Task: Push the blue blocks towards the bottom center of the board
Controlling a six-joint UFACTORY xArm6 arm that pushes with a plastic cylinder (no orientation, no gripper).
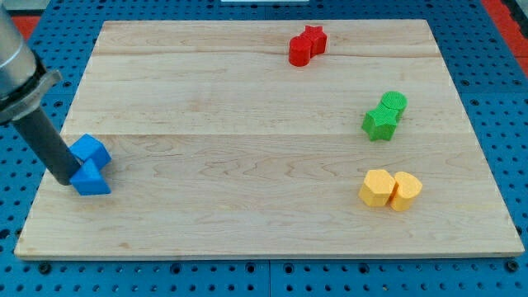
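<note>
My tip point(65, 181) of the dark rod tool, which has no jaws, touches two adjoining blue plastic blocks point(90, 165). Both sit at the left edge of the wooden desk point(247, 165).

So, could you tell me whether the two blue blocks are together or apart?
Together: the two blue blocks sit touching near the board's left edge, with my tip against their left side.

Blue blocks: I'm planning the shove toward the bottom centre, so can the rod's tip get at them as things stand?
Probably yes. My tip already sits at the left side of the two blue blocks, seemingly touching them, and nothing stands between them and the bottom centre of the board.
</note>
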